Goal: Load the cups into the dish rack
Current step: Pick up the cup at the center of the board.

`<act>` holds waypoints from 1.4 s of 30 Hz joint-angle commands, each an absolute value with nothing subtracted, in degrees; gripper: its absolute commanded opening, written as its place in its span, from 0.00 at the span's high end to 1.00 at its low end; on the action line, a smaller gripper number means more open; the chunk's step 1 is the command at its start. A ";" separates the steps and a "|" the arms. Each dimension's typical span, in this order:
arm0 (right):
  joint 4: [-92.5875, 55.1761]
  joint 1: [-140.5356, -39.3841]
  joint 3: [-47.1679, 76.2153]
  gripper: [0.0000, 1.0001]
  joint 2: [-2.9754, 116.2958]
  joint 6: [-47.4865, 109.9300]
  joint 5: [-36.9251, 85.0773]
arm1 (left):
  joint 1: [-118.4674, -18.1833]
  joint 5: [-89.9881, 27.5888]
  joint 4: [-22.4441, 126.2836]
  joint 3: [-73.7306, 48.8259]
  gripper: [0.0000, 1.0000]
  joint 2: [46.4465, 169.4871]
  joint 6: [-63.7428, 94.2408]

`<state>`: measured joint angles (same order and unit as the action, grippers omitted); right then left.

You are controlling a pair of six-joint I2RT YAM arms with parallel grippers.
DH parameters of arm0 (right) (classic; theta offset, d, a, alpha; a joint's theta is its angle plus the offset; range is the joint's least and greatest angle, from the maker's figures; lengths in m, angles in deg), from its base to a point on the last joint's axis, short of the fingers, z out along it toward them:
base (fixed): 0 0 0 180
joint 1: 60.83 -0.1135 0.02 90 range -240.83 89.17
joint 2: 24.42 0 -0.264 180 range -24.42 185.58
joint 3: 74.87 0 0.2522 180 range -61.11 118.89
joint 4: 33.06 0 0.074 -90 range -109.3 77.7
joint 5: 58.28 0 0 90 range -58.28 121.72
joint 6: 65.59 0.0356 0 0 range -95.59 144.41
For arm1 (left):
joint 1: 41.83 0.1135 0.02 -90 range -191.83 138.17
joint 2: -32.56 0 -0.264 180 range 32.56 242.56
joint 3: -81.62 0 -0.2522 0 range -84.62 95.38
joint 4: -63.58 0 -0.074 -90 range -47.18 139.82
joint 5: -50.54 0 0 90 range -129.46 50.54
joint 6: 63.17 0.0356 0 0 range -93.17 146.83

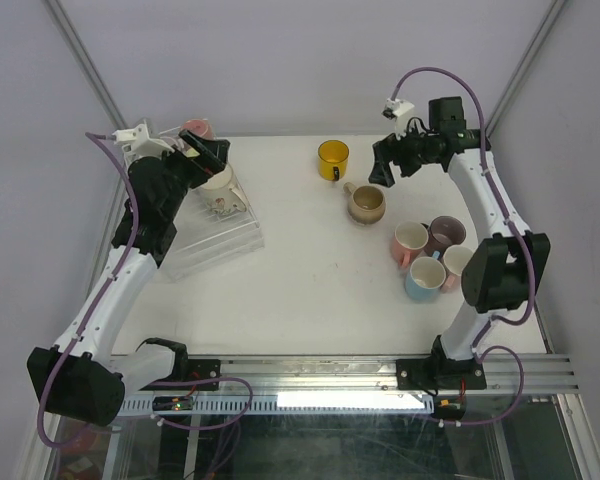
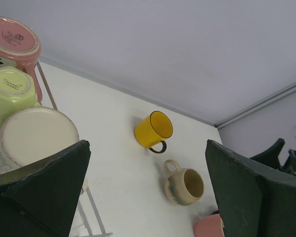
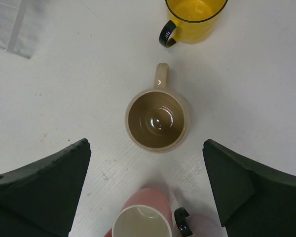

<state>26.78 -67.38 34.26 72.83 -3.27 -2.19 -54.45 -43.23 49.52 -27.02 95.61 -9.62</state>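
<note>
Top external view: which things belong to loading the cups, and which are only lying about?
Job: dish rack; yellow cup; beige cup; pink cup on table; mauve cup; light blue cup; cream cup in rack.
Lying about: purple cables; metal rail.

Clear dish rack (image 1: 215, 245) (left side), three cups (image 2: 34, 136) upturned inside, yellow cup (image 1: 332, 156), beige cup (image 1: 366, 204) upright

My left gripper (image 2: 147, 145) and right gripper (image 3: 146, 143) both have matte black fingers. The yellow mug (image 3: 195, 17) carries a black handle. The beige mug (image 3: 158, 120) is glossy brown inside, with a darker smear down its side. The pink mug (image 3: 140, 217) is cream inside, and by it sit a mauve mug (image 1: 447, 232) and a light blue mug (image 1: 424, 278). In the clear dish rack (image 1: 220, 245) are an upturned pink mug (image 2: 12, 42), a pale green mug (image 2: 10, 91) and a cream mug (image 2: 37, 136). The table (image 1: 300, 290) is white.
</note>
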 commanded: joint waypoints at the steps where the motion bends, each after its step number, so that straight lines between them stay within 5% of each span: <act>1: 30.57 -66.91 41.14 0.01 77.95 1.01 2.19 | -53.41 -40.47 55.13 -27.30 0.01 95.58 -12.09; 24: 27.83 -72.77 44.18 0.29 92.07 10.83 23.69 | -52.70 -38.92 58.59 -31.17 0.01 95.14 -18.81; 42: 24.96 -73.05 40.84 0.43 93.97 10.26 25.16 | -52.72 -37.97 59.49 -31.91 0.01 95.31 -19.67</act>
<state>27.02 -72.78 40.97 94.56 9.82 24.52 -53.33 -39.06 55.97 -31.43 95.65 -19.17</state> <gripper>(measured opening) 0.574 0.990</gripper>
